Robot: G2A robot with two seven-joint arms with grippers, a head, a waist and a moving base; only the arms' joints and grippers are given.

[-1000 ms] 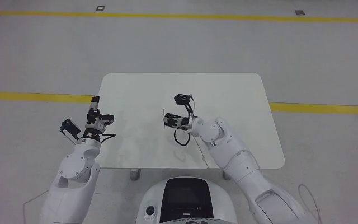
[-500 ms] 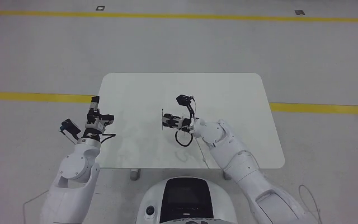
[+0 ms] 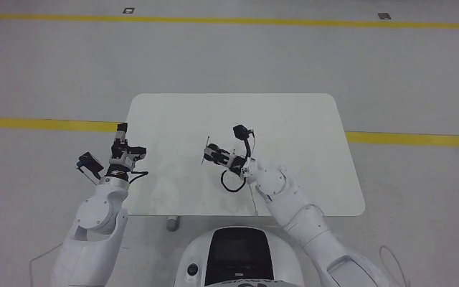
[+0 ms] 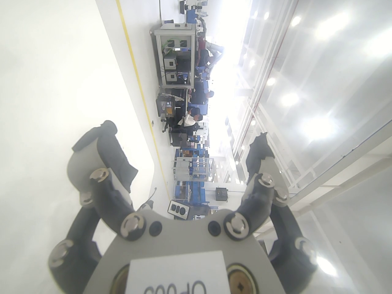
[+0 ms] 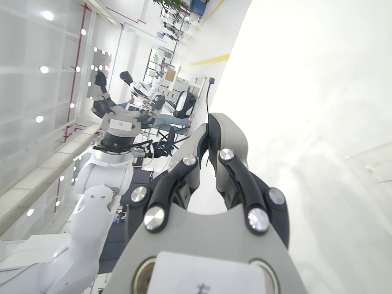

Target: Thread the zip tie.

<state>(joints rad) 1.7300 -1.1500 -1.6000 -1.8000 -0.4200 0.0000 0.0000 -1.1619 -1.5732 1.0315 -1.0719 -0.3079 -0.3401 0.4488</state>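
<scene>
Here the right arm has its jaws clamped on the thin black zip tie — the tie's free length sticks out past them, over the middle of the white tabletop. The left arm keeps to the tabletop's left edge, jaws spread wide and holding nothing.

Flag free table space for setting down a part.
Crowded: centre, where the right gripper pinches the zip tie, and left edge by the left gripper. Free: table's far strip and right half; also the stretch between the grippers.
</scene>
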